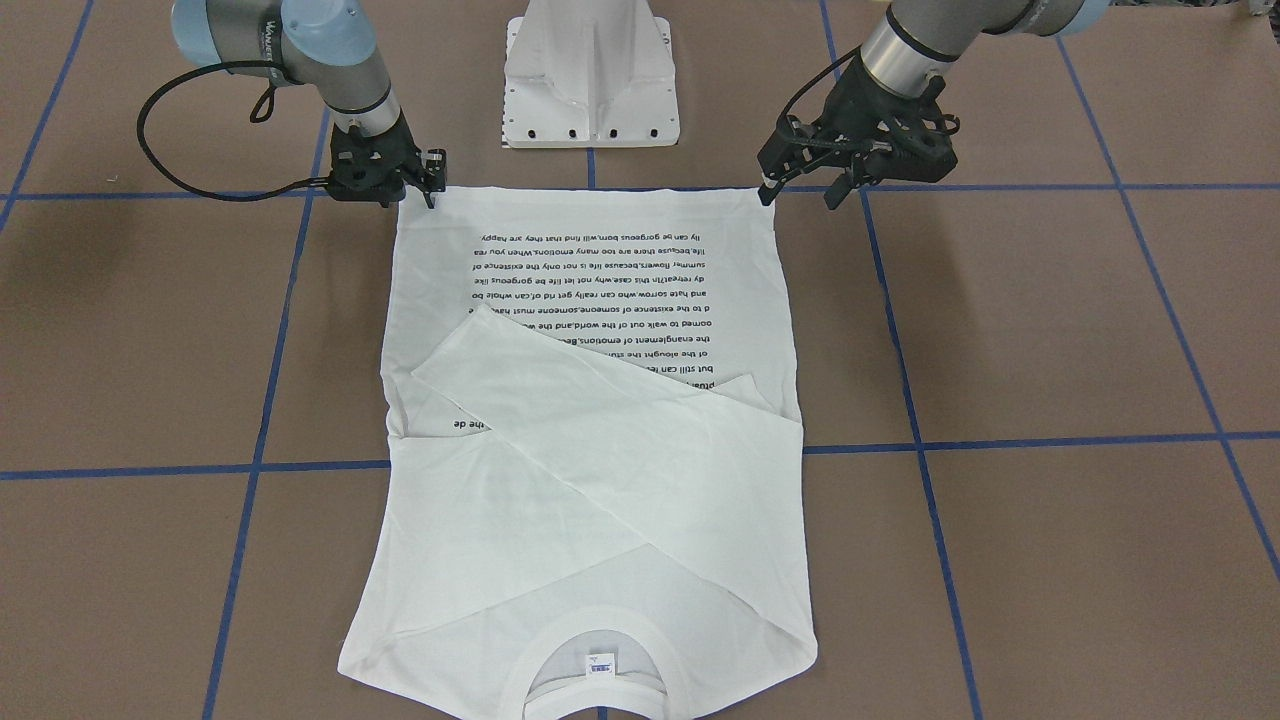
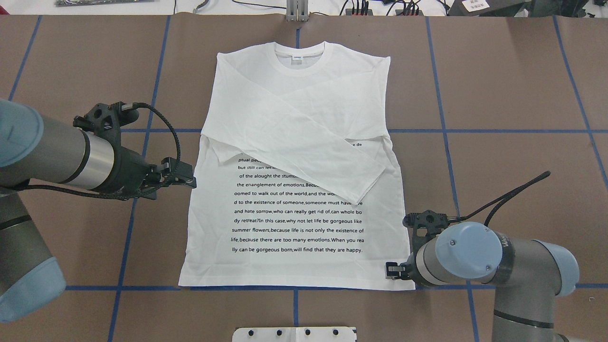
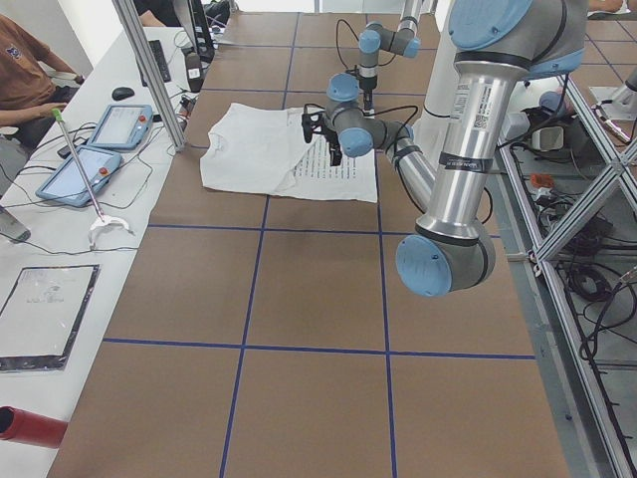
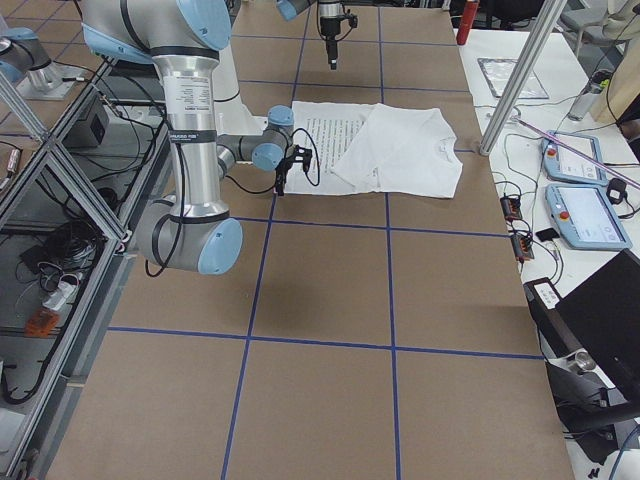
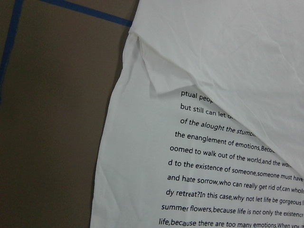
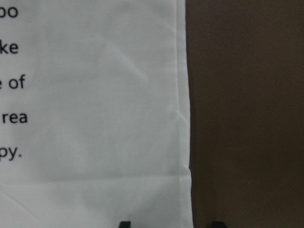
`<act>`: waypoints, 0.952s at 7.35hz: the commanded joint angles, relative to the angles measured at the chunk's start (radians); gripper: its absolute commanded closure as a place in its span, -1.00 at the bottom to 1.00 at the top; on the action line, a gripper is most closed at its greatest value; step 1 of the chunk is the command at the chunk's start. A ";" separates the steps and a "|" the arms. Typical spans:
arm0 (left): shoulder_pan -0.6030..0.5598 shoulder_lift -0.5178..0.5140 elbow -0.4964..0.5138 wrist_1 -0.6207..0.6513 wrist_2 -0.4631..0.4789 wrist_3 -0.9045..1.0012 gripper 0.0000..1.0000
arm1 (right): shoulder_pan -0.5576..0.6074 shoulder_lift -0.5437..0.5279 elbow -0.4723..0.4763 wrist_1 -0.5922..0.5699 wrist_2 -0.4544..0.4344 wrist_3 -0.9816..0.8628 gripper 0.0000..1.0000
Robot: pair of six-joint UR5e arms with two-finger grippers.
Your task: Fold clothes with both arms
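Observation:
The clothes, one white long-sleeved T-shirt [image 2: 294,142] with black text lines, lie flat on the brown table with both sleeves crossed over the chest and the collar [image 1: 595,650] away from the robot. My right gripper [image 1: 432,195] is open, low at the shirt's hem corner. In the right wrist view its fingertips [image 6: 124,223] straddle the shirt's side edge [image 6: 183,118]. My left gripper [image 1: 800,193] is open, with nothing between its fingers. It hangs above the table beside the shirt's other side [image 2: 183,176]. The left wrist view shows the shirt [image 5: 213,71] and the table beside it from above.
The white pedestal base [image 1: 590,80] stands at the robot's edge of the table, just behind the hem. Blue tape lines [image 2: 446,130] grid the brown table. Tablets [image 3: 95,159], cables and a seated person [image 3: 25,75] are on the side bench beyond the collar end.

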 commanded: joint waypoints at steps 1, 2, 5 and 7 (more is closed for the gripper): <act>0.002 0.000 0.000 0.000 0.000 0.000 -0.89 | 0.001 0.000 0.000 0.000 0.008 0.000 -0.24; 0.002 -0.002 0.001 0.000 0.000 0.000 -0.89 | 0.001 0.000 0.000 -0.002 0.008 0.000 -0.23; 0.000 -0.002 0.000 0.000 0.000 0.002 -0.89 | 0.001 -0.008 0.002 -0.002 0.023 0.000 0.17; -0.003 -0.002 0.001 0.000 0.000 0.002 -0.89 | 0.000 -0.007 0.000 -0.002 0.025 0.000 0.39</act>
